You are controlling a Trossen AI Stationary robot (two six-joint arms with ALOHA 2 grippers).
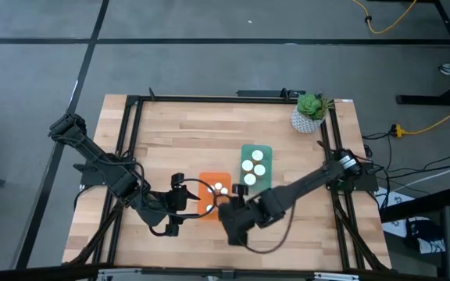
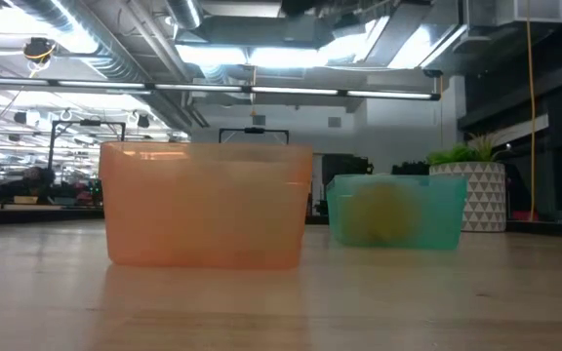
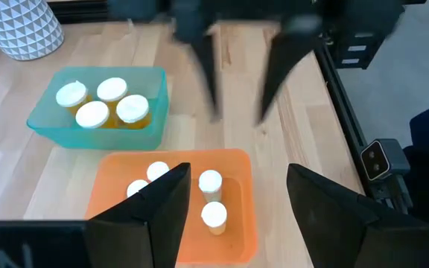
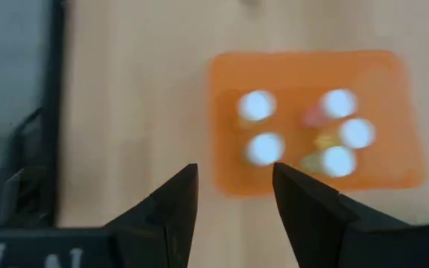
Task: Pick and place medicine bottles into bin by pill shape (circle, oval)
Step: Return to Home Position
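Observation:
Several small white-topped medicine bottles [image 4: 304, 138] stand in the orange bin [image 1: 207, 181]. Several larger ones [image 3: 103, 104] stand in the teal bin [image 1: 264, 150] beyond it. My right gripper [image 4: 234, 175] hangs open above the table at the orange bin's near edge, with nothing between its fingers. In the left wrist view its fingers [image 3: 207, 78] show blurred above the bin. My left gripper [image 3: 233, 216] is held open and empty just left of the orange bin [image 3: 237, 171]. The low view shows both bins [image 2: 208, 205] but neither gripper.
A white patterned plant pot [image 1: 309, 115] stands at the table's far right corner, beyond the teal bin [image 2: 393, 210]. A black frame rail [image 1: 135, 125] runs around the table. Bare wood lies across the far half [image 1: 201, 133] and along the near edge.

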